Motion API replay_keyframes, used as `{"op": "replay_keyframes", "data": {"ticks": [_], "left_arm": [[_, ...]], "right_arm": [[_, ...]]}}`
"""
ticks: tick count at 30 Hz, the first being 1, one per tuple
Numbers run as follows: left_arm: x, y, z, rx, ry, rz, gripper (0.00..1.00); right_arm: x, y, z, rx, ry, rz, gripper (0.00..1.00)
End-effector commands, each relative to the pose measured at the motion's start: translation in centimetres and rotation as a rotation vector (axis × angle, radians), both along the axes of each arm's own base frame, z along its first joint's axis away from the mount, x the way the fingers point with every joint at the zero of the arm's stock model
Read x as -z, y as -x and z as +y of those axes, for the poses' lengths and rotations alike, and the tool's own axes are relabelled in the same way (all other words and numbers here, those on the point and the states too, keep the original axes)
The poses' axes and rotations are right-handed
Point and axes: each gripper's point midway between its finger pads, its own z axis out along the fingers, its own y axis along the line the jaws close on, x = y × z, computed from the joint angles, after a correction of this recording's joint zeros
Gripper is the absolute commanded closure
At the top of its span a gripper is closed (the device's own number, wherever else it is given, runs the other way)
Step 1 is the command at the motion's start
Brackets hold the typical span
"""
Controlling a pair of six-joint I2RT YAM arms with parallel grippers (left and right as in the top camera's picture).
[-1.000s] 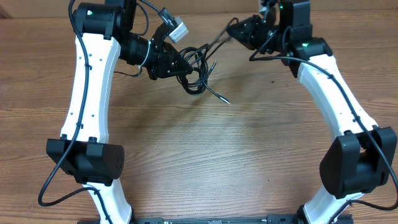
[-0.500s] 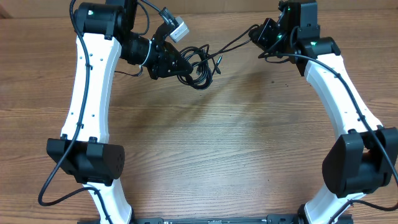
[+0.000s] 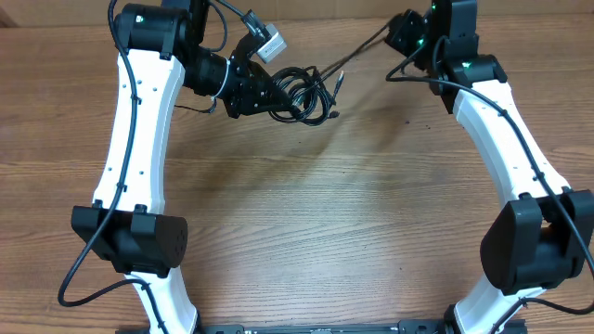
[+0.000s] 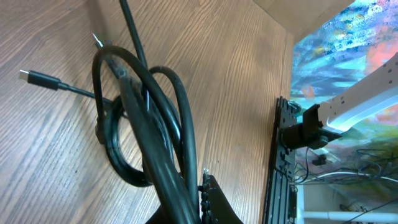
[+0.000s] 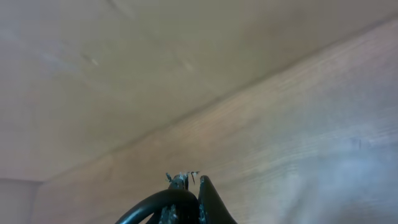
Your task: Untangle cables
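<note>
A tangled bundle of black cables [image 3: 302, 95] hangs at the far left-centre of the wooden table. My left gripper [image 3: 263, 93] is shut on the bundle's thick strands, seen close up in the left wrist view [image 4: 158, 137], with my gripper [image 4: 196, 205] at the bottom edge. One loose USB plug [image 4: 34, 78] sticks out to the left. A single black strand [image 3: 357, 51] runs taut from the bundle up to my right gripper [image 3: 399, 32], which is shut on that cable [image 5: 158, 202] at the table's far edge.
The wooden table [image 3: 306, 223] spans the overhead view. A white wrist camera [image 3: 267, 44] on the left arm sits above the bundle. The table's far edge lies just behind the right gripper.
My right gripper has moved right and toward the far edge, pulling its strand taut. The bundle has been drawn up and to the right, and the loose plug end has lifted off the table.
</note>
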Motion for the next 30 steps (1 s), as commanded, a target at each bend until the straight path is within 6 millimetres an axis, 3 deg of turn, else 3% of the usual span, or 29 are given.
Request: {"op": "replay_keyframes", "data": {"ticks": [1, 6, 11, 15, 22, 30], "left_arm": [[-1.2, 0.7, 0.6, -0.028, -0.01, 0.009, 0.96], [-0.9, 0.7, 0.7, -0.03, -0.024, 0.009, 0.96], [-0.9, 0.8, 0.5, -0.024, -0.025, 0.009, 0.96], [-0.8, 0.6, 0.3, -0.019, -0.023, 0.001, 0.96], [-1.0, 1.5, -1.5, 0.03, -0.004, -0.001, 0.96], [-0.4, 2.0, -2.7, 0.066, -0.045, -0.025, 0.96]], "right_arm": [[-3.4, -1.8, -5.0, 0.177, 0.042, -0.123, 0.96], [-8.0, -2.2, -0.6, -0.023, -0.163, -0.267, 0.96], [-12.7, -0.6, 2.8, -0.19, -0.325, -0.362, 0.96], [-15.7, 0.8, 4.0, -0.258, -0.42, -0.405, 0.96], [-19.0, 1.9, 4.7, -0.34, -0.437, -0.524, 0.96], [-20.5, 2.3, 4.8, -0.338, -0.545, -0.531, 0.96]]}}
